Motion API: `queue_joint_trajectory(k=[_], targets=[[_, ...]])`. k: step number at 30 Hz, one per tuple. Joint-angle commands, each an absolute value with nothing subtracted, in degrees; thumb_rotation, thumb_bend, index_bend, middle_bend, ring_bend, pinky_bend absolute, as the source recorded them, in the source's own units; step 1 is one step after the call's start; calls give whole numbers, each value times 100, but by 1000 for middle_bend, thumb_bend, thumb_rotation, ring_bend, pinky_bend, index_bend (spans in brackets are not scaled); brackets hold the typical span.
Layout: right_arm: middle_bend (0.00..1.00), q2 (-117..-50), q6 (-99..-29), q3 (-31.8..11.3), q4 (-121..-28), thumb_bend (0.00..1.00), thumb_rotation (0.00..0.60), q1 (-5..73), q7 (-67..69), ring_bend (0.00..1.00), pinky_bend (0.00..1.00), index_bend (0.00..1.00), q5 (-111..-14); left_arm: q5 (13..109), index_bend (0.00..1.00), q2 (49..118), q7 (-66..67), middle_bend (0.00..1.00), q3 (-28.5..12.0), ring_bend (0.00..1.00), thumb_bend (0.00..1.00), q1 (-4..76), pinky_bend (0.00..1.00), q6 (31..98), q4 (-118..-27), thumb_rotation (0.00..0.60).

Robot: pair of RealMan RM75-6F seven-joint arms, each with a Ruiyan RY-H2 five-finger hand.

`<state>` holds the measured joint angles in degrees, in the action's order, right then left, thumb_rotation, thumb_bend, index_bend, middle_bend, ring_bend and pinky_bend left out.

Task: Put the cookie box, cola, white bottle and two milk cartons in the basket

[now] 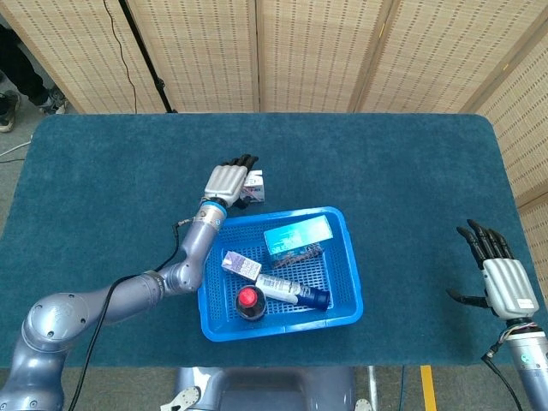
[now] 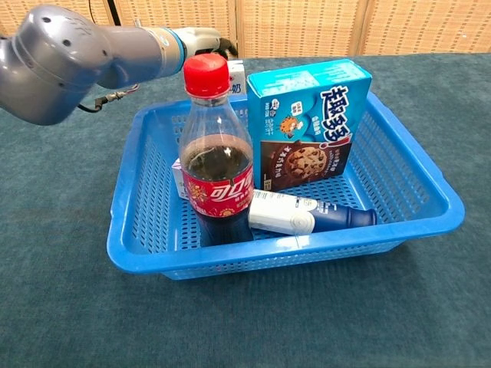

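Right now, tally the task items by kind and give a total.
Cookie box: 1
Cola bottle: 1
White bottle: 1
Milk cartons: 2, one in the basket, one at the left hand
Total: 5

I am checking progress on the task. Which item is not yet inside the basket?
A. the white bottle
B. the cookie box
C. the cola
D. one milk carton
D: one milk carton is outside the basket, at the left hand; the cola, cookie box and white bottle are inside.
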<state>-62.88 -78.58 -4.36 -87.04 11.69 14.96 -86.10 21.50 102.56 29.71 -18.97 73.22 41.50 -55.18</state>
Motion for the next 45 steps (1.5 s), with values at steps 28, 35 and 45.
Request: queue_joint_trajectory(k=[28,35,45], targets=[[0,-6288,-7905,-406,-8801,0,600,1153,1393,0,36,65,-8711,6576,615,7286,599,511,-1498,478,540,4981,465,6252,-10285,600],[0,-6295,-7889,-384,-8833,0,600,1160,1345,0,36,65,-8743,7006,615,7001,593,511,-1031,477,540,4572,465,6294,-10563,600],[0,-6302,-7880,-358,-8870,0,600,1169,1311,0,36,65,-8789,6825,615,7449,902,509,-994,475,537,4532,465,6198,-10291,600]])
